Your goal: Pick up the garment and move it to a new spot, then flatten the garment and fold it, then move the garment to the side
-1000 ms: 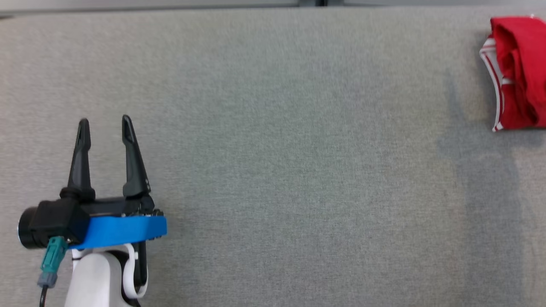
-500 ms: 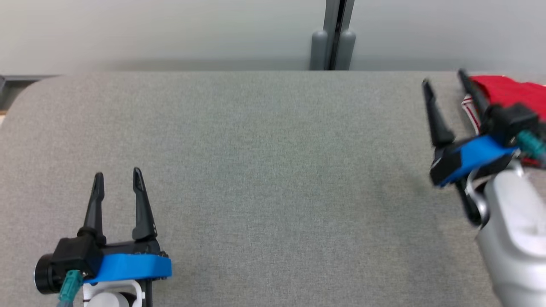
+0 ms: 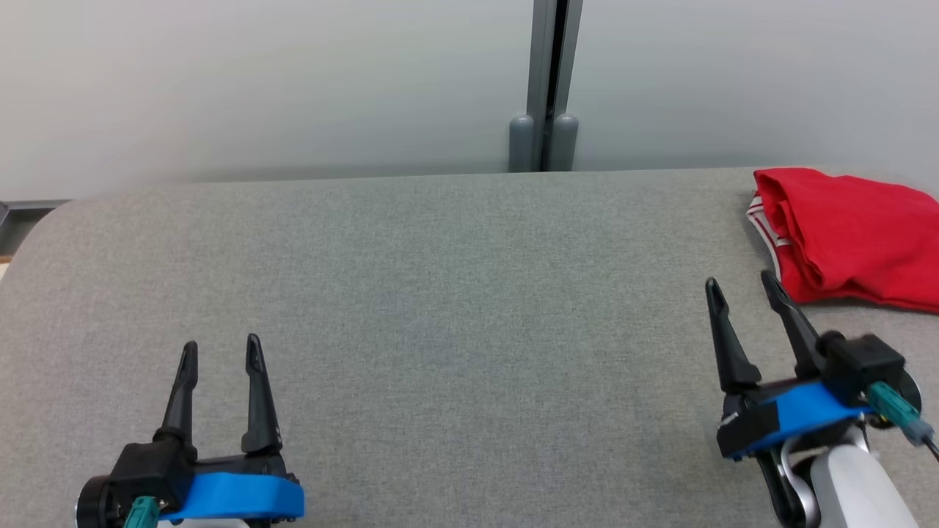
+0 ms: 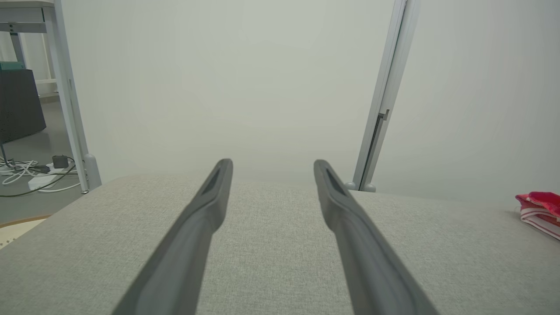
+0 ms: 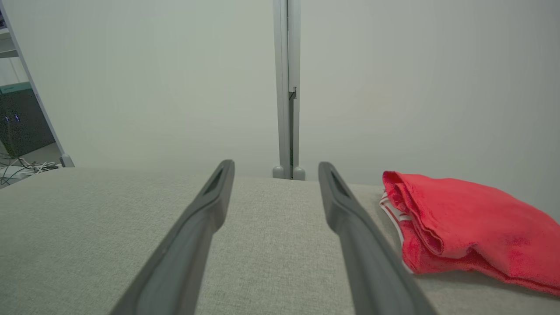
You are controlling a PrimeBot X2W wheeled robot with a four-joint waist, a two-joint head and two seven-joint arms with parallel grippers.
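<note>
The garment (image 3: 851, 235) is red with white striped trim, folded into a small bundle at the far right of the grey table (image 3: 455, 293). It also lies right of my fingers in the right wrist view (image 5: 463, 227) and at the right edge of the left wrist view (image 4: 540, 210). My right gripper (image 3: 742, 282) is open and empty, just left of and in front of the garment, not touching it. My left gripper (image 3: 221, 346) is open and empty at the lower left, far from the garment.
A pale wall with a grey vertical post (image 3: 546, 81) stands behind the table's far edge. In the left wrist view, a shelf frame (image 4: 72, 100) and cables (image 4: 26, 170) lie on the floor beyond the table's left end.
The head camera has tilted up, so the wall and far edge now show. My right gripper has drawn back from the garment toward the near right. The left gripper has moved a little and is still open.
</note>
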